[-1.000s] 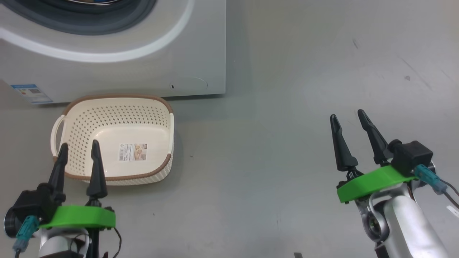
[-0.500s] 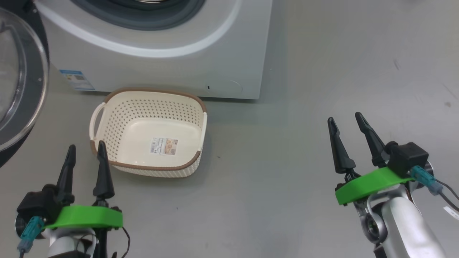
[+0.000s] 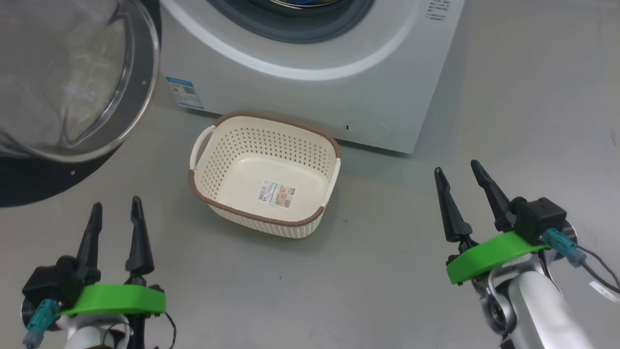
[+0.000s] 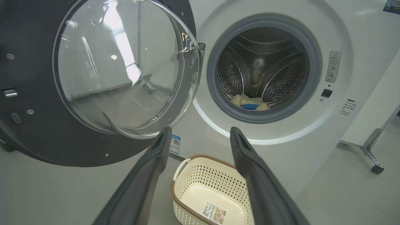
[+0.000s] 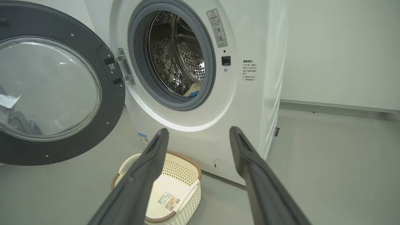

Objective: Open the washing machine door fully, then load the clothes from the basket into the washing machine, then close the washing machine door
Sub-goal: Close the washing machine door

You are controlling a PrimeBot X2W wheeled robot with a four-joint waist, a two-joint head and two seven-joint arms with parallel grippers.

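Left pincer [image 3: 116, 203], right pincer [image 3: 457, 167]: both spread wide, gripping nothing, above floor [image 3: 387, 291]. Basket [image 3: 227, 150] ahead between them, only label sticker [image 3: 276, 193] inside, just before washing machine [image 3: 310, 97]. Washing machine door [image 3: 72, 87] wide open, left. Wrist views look into drum [image 4: 265, 72]: clothes [image 4: 250, 101] at bottom.

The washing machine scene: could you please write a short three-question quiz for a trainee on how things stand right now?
1. True or false: the clothes lie in the basket.
2. The washing machine door is: A shut; B swung open; C off its hinges.
3. What do the left gripper and the right gripper hold?

Key
1. False: they lie in the drum.
2. B.
3. Nothing; both are open.
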